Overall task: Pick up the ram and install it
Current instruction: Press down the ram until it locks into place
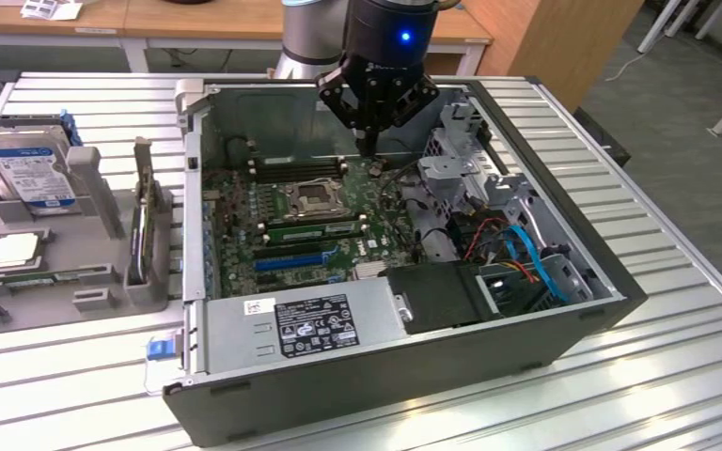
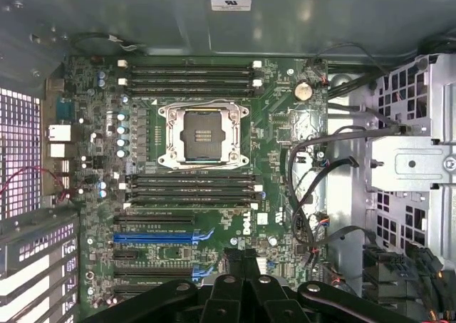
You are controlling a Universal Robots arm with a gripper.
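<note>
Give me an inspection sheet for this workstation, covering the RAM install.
Surface: slatted metal table carrying an open computer case.
Job's things: what looks like the ram, a green strip, lies flat in the grey holder, outside the case; black memory slots sit beside the socket on the motherboard.
Clutter: hard drive and processor chip in the same holder.
Grippers: gripper shut, hovering over the motherboard, far from the ram.
Cables: black cables beside the motherboard; blue and orange cables by the drive bay.
Surroundings: wooden desks behind.
</note>
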